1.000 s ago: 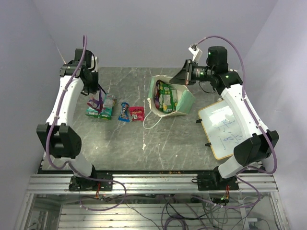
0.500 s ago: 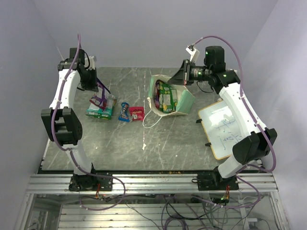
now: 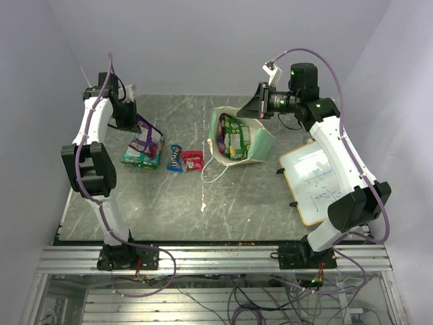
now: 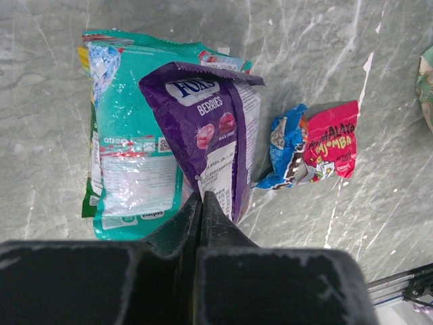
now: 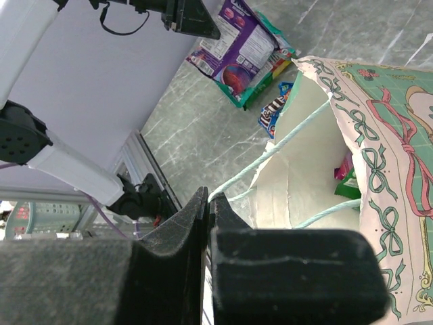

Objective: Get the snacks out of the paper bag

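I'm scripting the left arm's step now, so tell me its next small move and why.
Probably lower a little and open the left fingers. They are shut on one edge of the purple Fox's Berries bag, which hangs over the green snack bags lying on the table, well apart from the paper bag. Releasing there would likely finish this snack.

Purple candy bag [image 4: 210,128], teal-green packet [image 4: 128,162], blue bar [image 4: 283,142], red packet [image 4: 333,139] with yellow lettering; cream paper bag [image 5: 392,135] printed with green bows.
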You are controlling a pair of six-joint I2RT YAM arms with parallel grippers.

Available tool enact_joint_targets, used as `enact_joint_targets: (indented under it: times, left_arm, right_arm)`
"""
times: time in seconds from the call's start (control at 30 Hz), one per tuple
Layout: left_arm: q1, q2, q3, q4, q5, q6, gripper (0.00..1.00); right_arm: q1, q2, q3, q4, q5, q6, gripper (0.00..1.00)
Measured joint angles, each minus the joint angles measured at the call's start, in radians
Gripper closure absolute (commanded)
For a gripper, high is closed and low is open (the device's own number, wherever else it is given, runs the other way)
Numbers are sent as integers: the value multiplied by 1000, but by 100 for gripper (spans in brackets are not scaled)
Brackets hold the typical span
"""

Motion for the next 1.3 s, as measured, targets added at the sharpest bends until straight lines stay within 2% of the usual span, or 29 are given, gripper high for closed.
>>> enact_joint_targets:
  times: [0.77,0.87,0.93,1.0,1.03,1.07,1.3]
  left_arm:
    - [8,135,26,-16,-180,54,93]
    - [8,138,26,-16,-192,54,90]
    - [8,140,26,-16,-200,54,86]
    - [8,141,26,-16,-209,54,75]
    - [8,142,26,-17,-230,52,53]
    - [8,142,26,-17,-231,52,47]
    - [12,48,-32,21,-295,-5,43]
  right_arm:
    - [0,9,0,-1,0,-3,100]
    - [0,16,0,-3,0,-4,100]
    - [0,19,1,-6,0,-4,100]
    - [0,21,1,-8,0,-4,100]
    - [0,21,1,-8,0,-4,100]
    - [0,22,1,-8,0,-4,100]
    - [0,22,1,-8,0,-4,100]
